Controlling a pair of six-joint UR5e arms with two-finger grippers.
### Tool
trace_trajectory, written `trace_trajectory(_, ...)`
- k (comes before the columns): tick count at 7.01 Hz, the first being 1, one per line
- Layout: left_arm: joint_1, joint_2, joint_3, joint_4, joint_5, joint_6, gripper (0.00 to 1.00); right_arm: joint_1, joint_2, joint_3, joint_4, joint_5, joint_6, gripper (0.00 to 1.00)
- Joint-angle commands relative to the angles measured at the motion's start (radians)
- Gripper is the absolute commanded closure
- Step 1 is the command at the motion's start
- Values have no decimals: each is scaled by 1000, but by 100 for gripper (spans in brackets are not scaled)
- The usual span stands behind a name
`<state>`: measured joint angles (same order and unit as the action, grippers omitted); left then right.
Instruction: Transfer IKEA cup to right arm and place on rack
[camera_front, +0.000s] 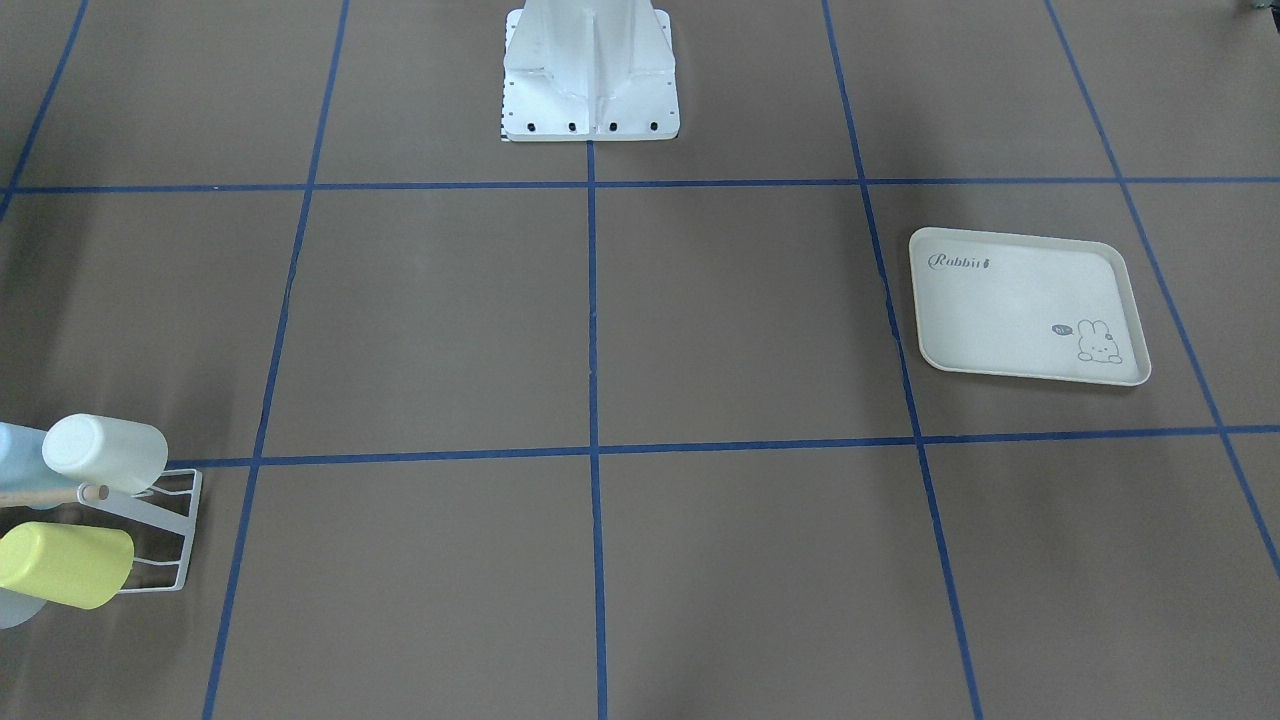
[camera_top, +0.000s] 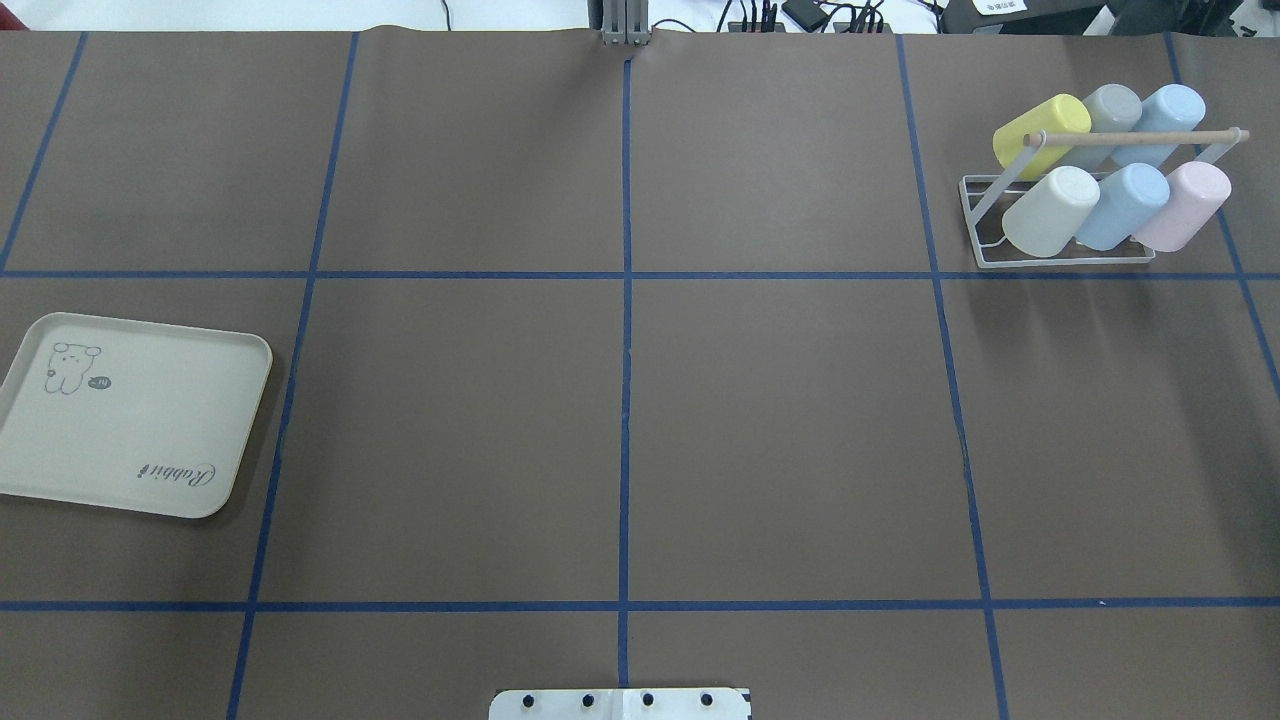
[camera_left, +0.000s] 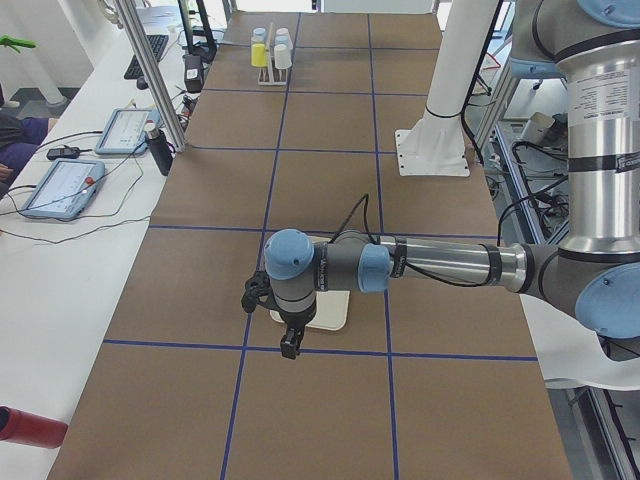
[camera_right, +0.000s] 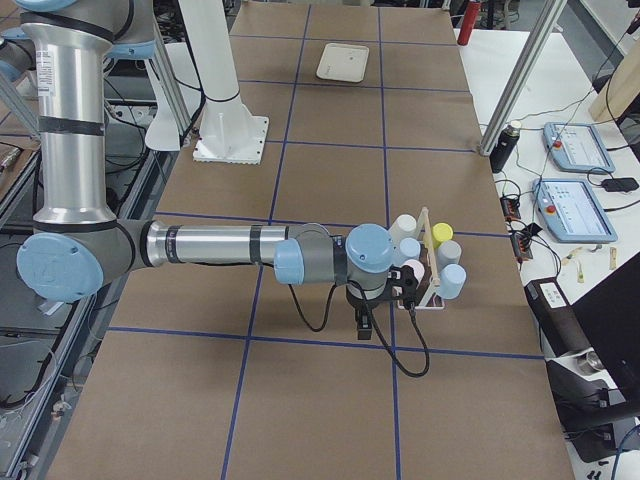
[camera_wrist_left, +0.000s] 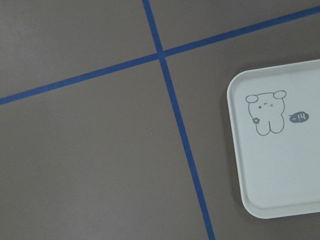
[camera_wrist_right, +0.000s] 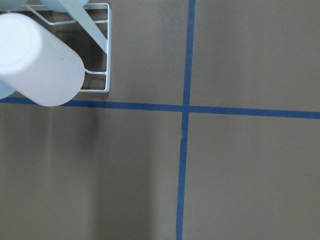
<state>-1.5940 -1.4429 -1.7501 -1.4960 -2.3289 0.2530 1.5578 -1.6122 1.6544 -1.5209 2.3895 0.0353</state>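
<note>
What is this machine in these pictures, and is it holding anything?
It is a robot with two jointed arms at a brown table. Two pictures look down from above, one from behind the robot and one facing it. Two come from the table's ends: one shows the left arm with the left tool hanging near a cream tray, the other the right arm with the right tool beside a white wire rack. The last two are cameras on the wrists, looking down. The rack carries six cups. No cup shows in either tool; open or shut, I cannot tell.
</note>
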Motion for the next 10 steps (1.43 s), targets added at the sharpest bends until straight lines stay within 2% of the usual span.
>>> trace_trajectory(1,-32,1,20,0,-6,0,0,1,-6,-2,-4,0,0,0)
trace_trajectory(8,-30,-13,27,-10,-12,-1,0,1,-12,-11,-4,0,-2,0)
trace_trajectory(10,-30,-14,38,-13,-84,-9,0,1,-12,-11,-4,0,-2,0)
